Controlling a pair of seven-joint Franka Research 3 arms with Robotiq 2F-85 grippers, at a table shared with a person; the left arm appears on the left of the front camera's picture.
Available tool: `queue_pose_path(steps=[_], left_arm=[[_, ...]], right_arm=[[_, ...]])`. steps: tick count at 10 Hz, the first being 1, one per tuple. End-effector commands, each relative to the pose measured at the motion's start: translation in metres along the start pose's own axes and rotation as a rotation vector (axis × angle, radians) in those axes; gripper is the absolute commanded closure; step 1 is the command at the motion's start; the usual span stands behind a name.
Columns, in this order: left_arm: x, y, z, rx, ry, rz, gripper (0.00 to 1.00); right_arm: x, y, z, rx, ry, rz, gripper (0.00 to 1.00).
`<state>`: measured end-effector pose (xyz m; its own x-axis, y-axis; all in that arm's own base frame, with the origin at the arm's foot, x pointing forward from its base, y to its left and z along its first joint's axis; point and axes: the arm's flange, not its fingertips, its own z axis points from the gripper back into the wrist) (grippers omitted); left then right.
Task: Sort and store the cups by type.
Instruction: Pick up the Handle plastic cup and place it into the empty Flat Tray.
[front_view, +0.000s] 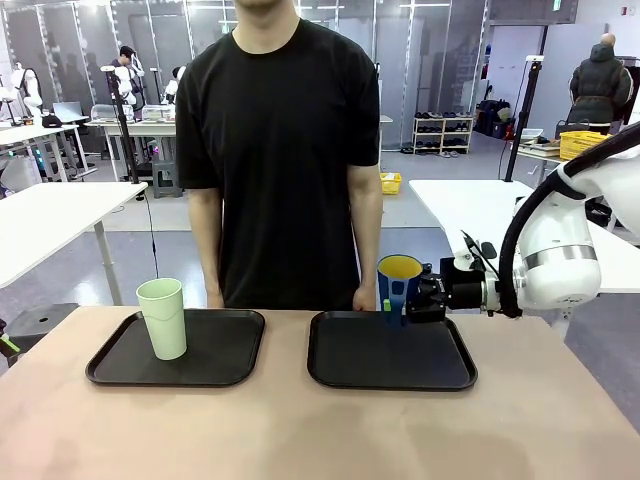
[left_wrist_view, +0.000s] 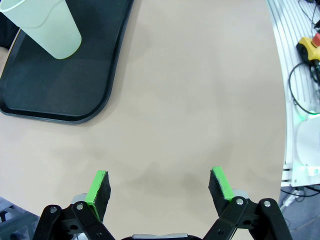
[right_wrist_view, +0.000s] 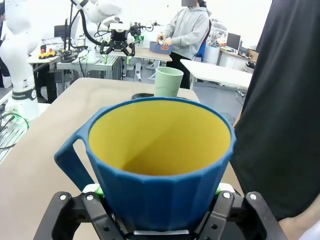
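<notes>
The right claw (front_view: 408, 297) is clamped on the blue mug (front_view: 399, 283), gripping the mug's lower body from both sides. The mug is upright, its yellow interior open to view, and it is held above the far edge of the right tray (front_view: 390, 352), clear of the tray floor. In the right wrist view the mug (right_wrist_view: 160, 167) sits between the green pads, its handle pointing to picture left, and it appears empty.

The green tumbler (front_view: 163, 318) stands upright on the left tray (front_view: 176, 350), toward that tray's left half. The same tumbler (right_wrist_view: 168, 82) shows beyond the mug's rim in the right wrist view.

The left claw (left_wrist_view: 160, 189) has its fingers (left_wrist_view: 98, 188) well apart, with nothing between them. It hangs over bare beige surface (left_wrist_view: 190, 100), beside the rounded corner of the left tray (left_wrist_view: 60, 95). The tumbler (left_wrist_view: 45, 25) stands on that tray at the upper left of the left wrist view.

The 2 black trays lie side by side on the surface (front_view: 300, 430), a narrow gap between them. The right tray holds nothing on its floor.

A person in a black shirt (front_view: 278, 150) stands at the far edge of the surface, behind the gap between the trays. The person's hand (front_view: 366, 298) hangs just beside the held mug; whether it touches cannot be told.
</notes>
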<state>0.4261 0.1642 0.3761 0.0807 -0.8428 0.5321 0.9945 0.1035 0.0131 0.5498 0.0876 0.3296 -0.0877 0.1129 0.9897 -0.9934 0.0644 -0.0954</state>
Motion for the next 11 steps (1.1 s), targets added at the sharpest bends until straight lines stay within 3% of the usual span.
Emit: queue_pose_path(steps=[1, 4, 11], left_arm=[[-0.002, 0.004, 0.002, 0.011, -0.027, -0.019, 0.00], [-0.002, 0.004, 0.002, 0.011, -0.027, -0.019, 0.00], [-0.002, 0.004, 0.002, 0.011, -0.027, -0.019, 0.00]], right_arm=[[-0.002, -0.010, 0.004, -0.022, -0.059, -0.028, 0.28], [-0.013, -0.015, 0.007, -0.037, -0.057, -0.051, 0.28], [-0.074, -0.031, -0.009, -0.088, -0.101, -0.065, 0.28]])
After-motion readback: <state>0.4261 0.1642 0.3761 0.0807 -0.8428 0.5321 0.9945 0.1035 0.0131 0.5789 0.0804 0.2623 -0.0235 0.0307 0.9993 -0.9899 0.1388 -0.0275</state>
